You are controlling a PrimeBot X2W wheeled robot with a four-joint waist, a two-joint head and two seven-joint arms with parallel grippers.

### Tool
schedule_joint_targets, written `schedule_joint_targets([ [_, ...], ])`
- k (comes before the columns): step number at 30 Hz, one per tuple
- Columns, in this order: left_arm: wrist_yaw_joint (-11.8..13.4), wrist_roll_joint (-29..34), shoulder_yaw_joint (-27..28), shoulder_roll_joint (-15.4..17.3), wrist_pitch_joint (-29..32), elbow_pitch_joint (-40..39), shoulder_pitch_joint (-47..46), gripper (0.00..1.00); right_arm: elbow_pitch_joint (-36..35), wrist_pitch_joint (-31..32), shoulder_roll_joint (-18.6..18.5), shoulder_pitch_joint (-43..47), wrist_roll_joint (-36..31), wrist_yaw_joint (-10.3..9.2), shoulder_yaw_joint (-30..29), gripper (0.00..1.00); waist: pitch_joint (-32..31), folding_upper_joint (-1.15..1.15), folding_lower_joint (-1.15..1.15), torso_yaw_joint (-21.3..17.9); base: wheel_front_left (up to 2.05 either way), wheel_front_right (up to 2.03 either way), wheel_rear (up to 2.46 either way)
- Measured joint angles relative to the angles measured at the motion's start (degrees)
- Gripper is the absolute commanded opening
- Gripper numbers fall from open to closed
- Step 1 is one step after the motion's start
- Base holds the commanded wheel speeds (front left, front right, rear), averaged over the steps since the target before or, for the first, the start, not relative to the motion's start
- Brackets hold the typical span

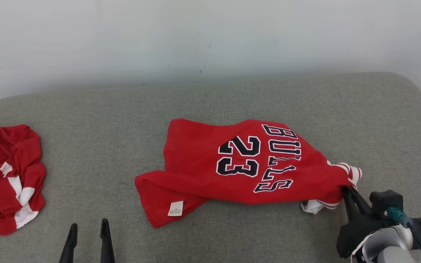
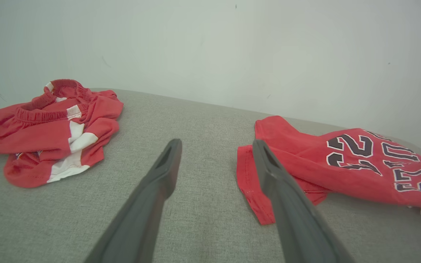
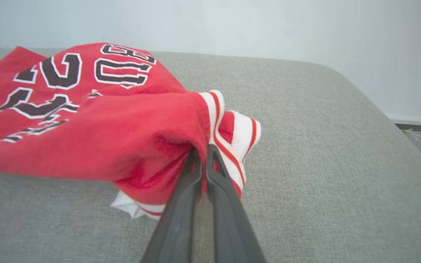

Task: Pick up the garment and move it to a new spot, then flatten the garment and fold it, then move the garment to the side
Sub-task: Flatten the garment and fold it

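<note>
The garment (image 1: 239,164) is a red jersey with "BULLS 23" in black and white, lying crumpled on the grey padded table (image 1: 122,109). Its red-and-white striped trim bunches at its right end. My right gripper (image 1: 346,190) is shut on the jersey's fabric at that end; in the right wrist view the fingers (image 3: 192,171) pinch red cloth beside the striped trim (image 3: 232,128). My left gripper (image 1: 88,228) stands open near the front edge, left of the jersey's hem. In the left wrist view its fingers (image 2: 170,157) are spread wide over bare table, the garment (image 2: 342,160) lying to their right.
A second red garment with white panels (image 1: 6,175) lies crumpled at the table's left edge, also seen in the left wrist view (image 2: 49,128). A pale wall rises behind the table. The table's right edge (image 3: 386,117) drops off to the floor.
</note>
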Motion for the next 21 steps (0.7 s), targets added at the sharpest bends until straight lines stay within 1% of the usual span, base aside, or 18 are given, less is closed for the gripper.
schedule_joint_targets([
  [4, 0.04, 0.00, -0.09, 0.00, 0.00, -0.08, 0.22, 1.00, -4.70, 3.02, -0.78, -0.44, 0.83, 0.00, 0.66, 0.00, -0.48, 0.00, 0.00, 0.32, 0.00, 0.00, 0.00],
  [6, 0.04, 0.00, -0.16, 0.00, 0.00, -0.16, 0.30, 1.00, -6.26, 5.41, -1.53, -2.11, 1.58, 0.00, 1.65, 0.00, -0.53, 0.00, 0.00, 0.51, 0.00, 0.00, 0.00],
  [10, 0.01, 0.01, -0.73, 0.01, 0.00, -0.32, 0.29, 1.00, -6.53, 11.92, -2.97, -5.94, 3.61, 0.00, 3.49, 0.00, -0.31, 0.00, 0.00, 1.22, 0.00, 0.00, 0.00],
  [13, -0.10, 0.04, -1.25, 0.00, 0.00, -0.43, 0.10, 1.00, -5.28, 15.19, -4.43, -10.29, 4.66, 0.00, 4.69, 0.00, 0.16, 0.00, 0.00, 1.98, 0.00, 0.00, 0.00],
  [17, -0.57, 0.27, -1.88, 0.00, 0.00, -0.42, -0.80, 1.00, -0.48, 18.56, -5.56, -15.09, 5.69, 0.00, 6.42, 0.00, 1.04, 0.00, 0.00, 3.37, 0.00, 0.00, 0.00],
  [21, -0.89, 0.30, -2.59, 0.00, 0.00, -0.38, -2.00, 1.00, 4.85, 19.14, -6.31, -19.77, 6.19, 0.00, 7.83, 0.00, 2.21, 0.00, 0.00, 5.21, 0.00, 0.00, 0.00],
])
